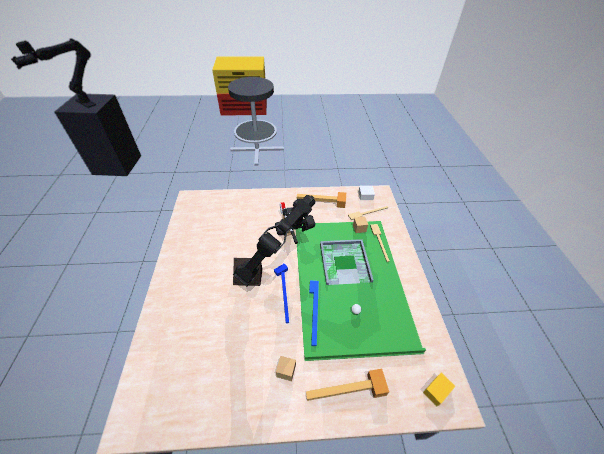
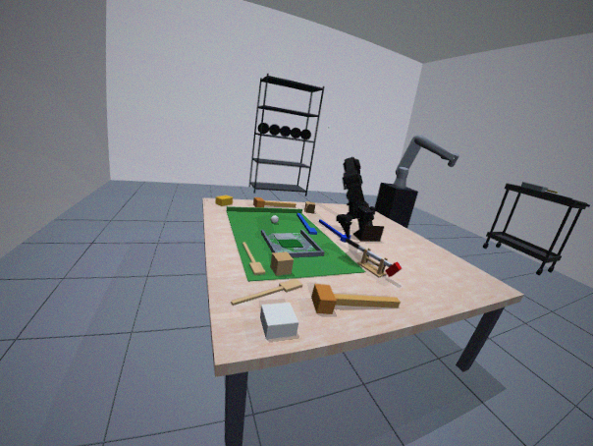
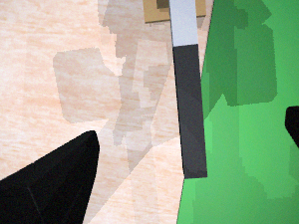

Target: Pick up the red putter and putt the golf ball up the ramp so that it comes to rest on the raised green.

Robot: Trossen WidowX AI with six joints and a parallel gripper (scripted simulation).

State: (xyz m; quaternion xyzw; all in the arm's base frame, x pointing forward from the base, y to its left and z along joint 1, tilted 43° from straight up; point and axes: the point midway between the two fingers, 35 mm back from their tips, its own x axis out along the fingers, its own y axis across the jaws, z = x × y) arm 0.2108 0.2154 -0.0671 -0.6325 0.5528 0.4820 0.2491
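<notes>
The red putter's red head (image 1: 283, 205) (image 2: 394, 269) points to the back of the table in the top view. Its shaft rests on a small wooden stand (image 2: 374, 267) beside the mat, and its dark grip (image 3: 190, 109) runs down the wrist view. My gripper (image 3: 189, 127) is open and empty, its fingertips on either side of the grip in that view; its height above the grip is hard to tell. The white golf ball (image 1: 356, 309) (image 2: 275, 219) lies on the green mat (image 1: 395, 325) (image 2: 241, 226). The raised green (image 1: 344, 262) (image 2: 290, 243) sits inside a grey-walled ramp frame.
A blue putter (image 1: 285, 300) lies by my base, and another blue club (image 1: 314, 317) lies on the mat. A wooden block (image 1: 360, 225) (image 2: 282, 264) and a wooden paddle (image 1: 381, 242) stand by the far mat edge. Mallets (image 1: 378, 382) (image 2: 324, 299) and a white block (image 1: 366, 192) lie outside it.
</notes>
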